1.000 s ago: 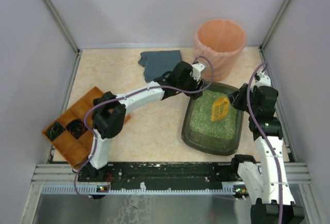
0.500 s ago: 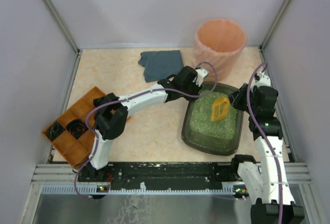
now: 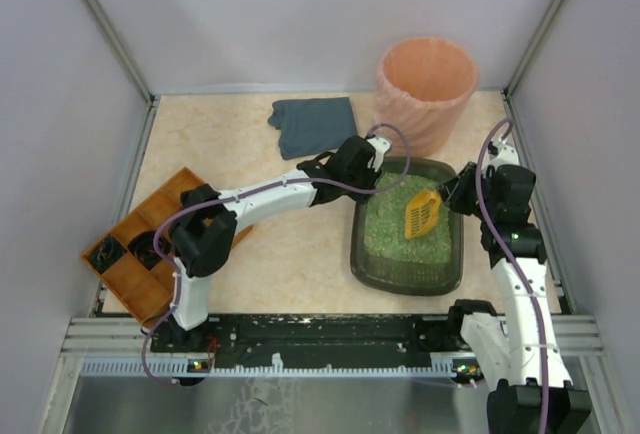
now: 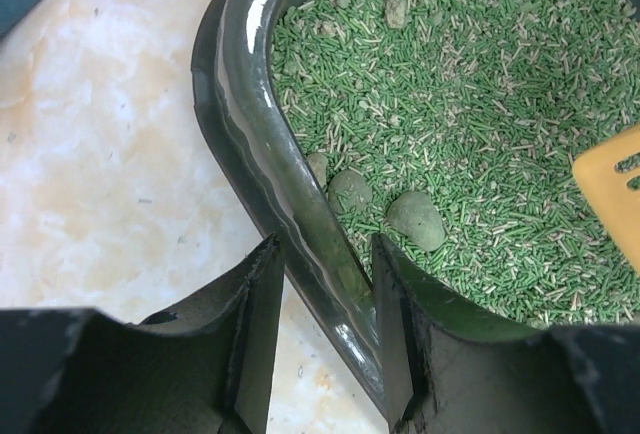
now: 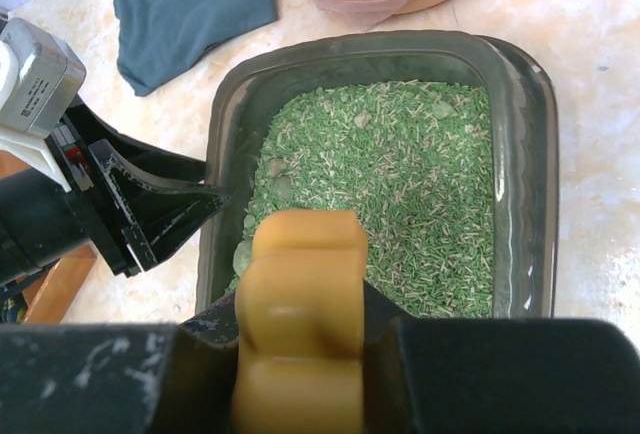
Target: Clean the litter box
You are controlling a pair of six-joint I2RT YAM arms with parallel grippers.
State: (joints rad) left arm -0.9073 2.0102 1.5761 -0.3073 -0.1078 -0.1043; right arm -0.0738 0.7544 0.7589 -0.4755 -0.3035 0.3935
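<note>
The litter box [image 3: 400,284] lies on the right part of the table [image 3: 220,154], in front of the peach bin [image 3: 427,79], and green litter [image 4: 480,104] covers its bottom. Compared with one second ago the box is only slightly turned. Before, it lay at almost the same slant; now it is slightly more to the left. The left gripper [image 4: 322,289] has its jaws closed on the left rim near the far corner, with one finger [image 4: 255,304] outside the wall and the other inside it, over the litter. This gripper has come a little back and to the left together with the rim. Near the inner finger some grey-green clumps [image 4: 415,219] lie close to the wall. The right gripper [image 5: 300,354] is clamped on the handle of the yellow scoop [image 3: 422,211], whose blade is over the right half of the litter, almost where it was before. The dark cloth [image 3: 312,124] and the wooden tray [image 3: 140,244] have not moved.
</note>
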